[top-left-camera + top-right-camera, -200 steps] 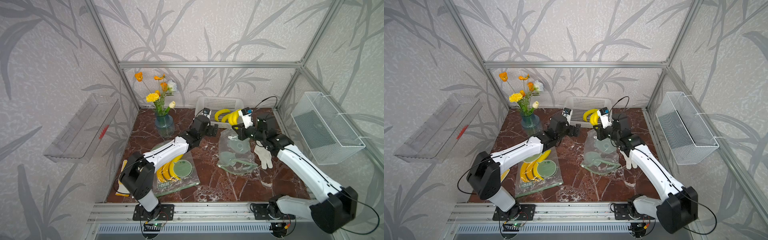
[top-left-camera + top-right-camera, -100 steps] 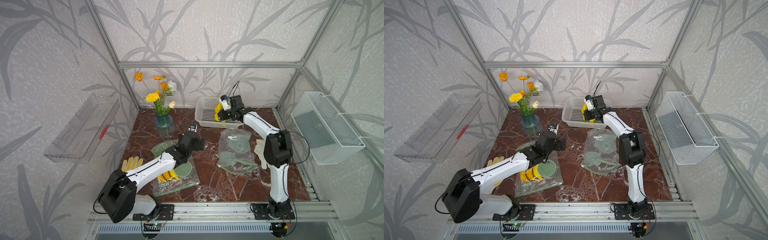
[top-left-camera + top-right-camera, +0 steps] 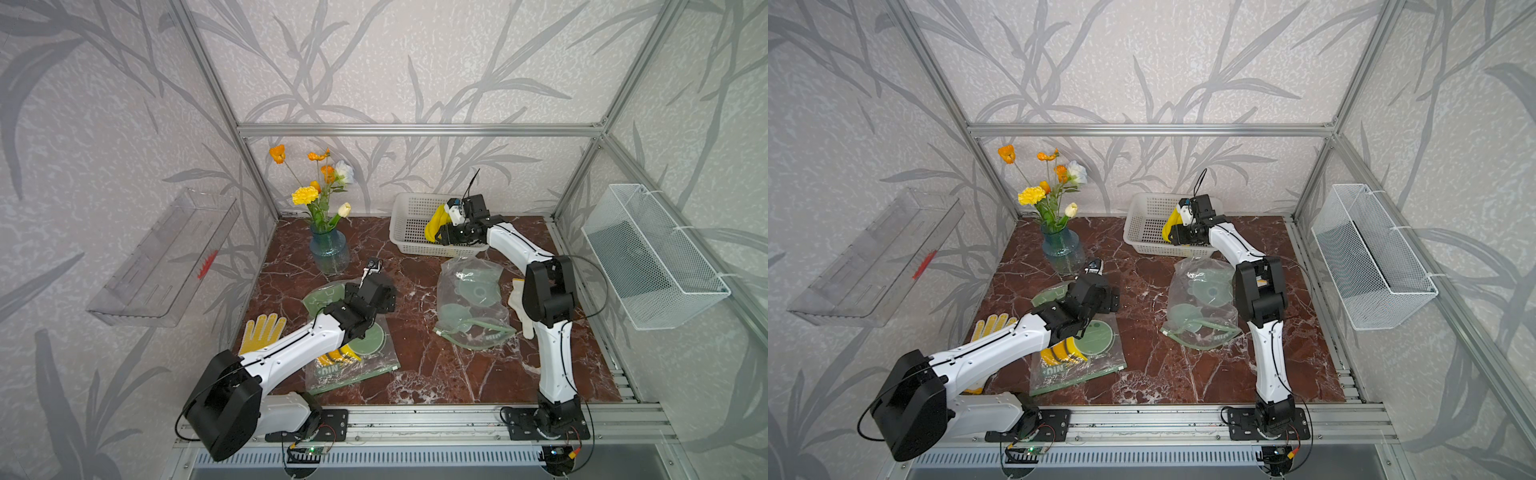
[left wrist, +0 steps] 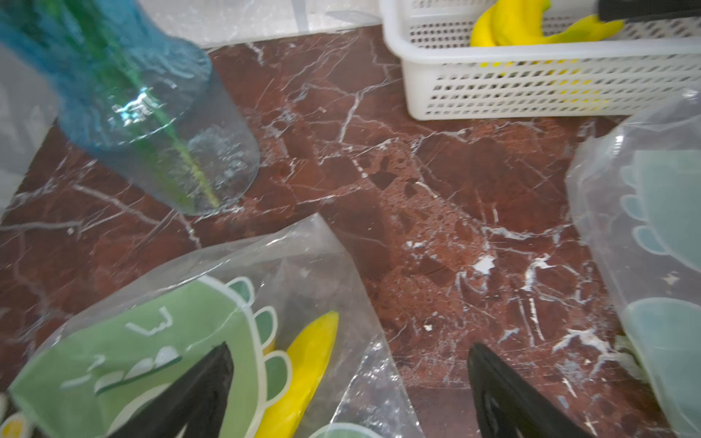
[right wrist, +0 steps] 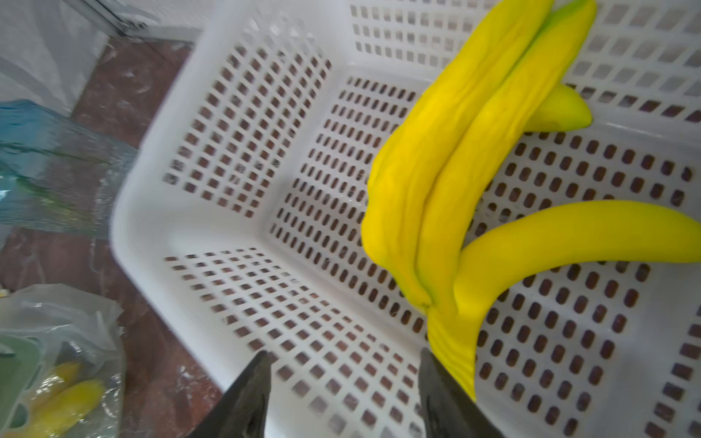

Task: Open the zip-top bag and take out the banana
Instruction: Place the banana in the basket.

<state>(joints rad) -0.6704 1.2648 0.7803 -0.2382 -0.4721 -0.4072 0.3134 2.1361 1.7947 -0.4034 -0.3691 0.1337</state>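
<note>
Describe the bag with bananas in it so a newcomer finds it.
Find the blue vase, back left on the table. Nearer the front, under the left arm, lies a flat bag. Unlike the crumpled bag by the right arm, it has yellow bananas inside.

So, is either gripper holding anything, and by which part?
Nothing is held. The right gripper is open over the basket, banana bunch beside one finger; the left gripper open above the zip-top bag.

A: We see 2 arms, the left arm (image 3: 291,349) at lower left, the right arm (image 3: 555,361) at lower right: white links, black joint housings.

B: We note thin black cables along both, and 2 black tapered fingers (image 4: 504,398) on the left gripper (image 4: 347,344).
</note>
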